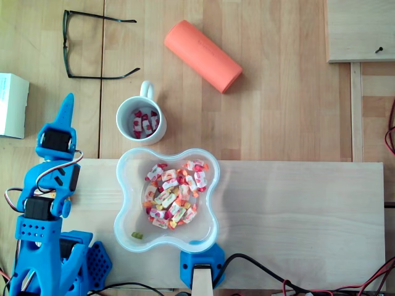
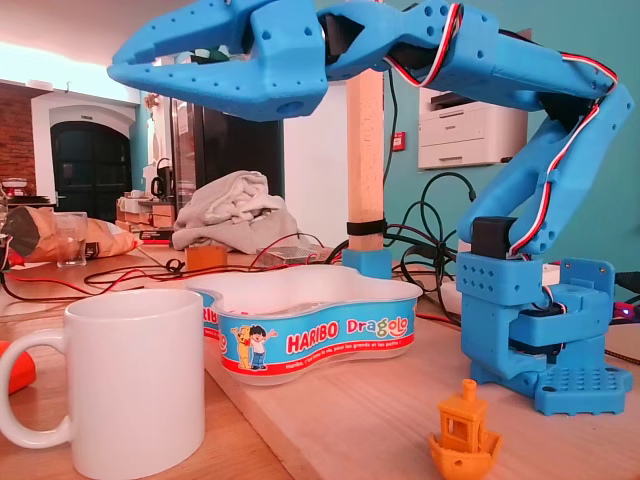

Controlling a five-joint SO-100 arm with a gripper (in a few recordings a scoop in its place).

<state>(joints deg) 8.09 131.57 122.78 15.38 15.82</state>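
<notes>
The blue end effector (image 1: 66, 102) (image 2: 125, 68) hangs in the air with its fingers pressed together, gripping nothing and touching nothing. In the overhead view it points up the picture, to the left of the white mug (image 1: 120, 125) (image 2: 135, 385), which holds a few wrapped sweets (image 1: 143, 122). Just below the mug, on the worktop (image 1: 296, 203), stands a clear wavy tub (image 1: 126, 246) (image 2: 320, 335) with many more sweets (image 1: 173, 194). A small orange boat figure (image 2: 463, 432) sits beside the arm's base in the fixed view.
</notes>
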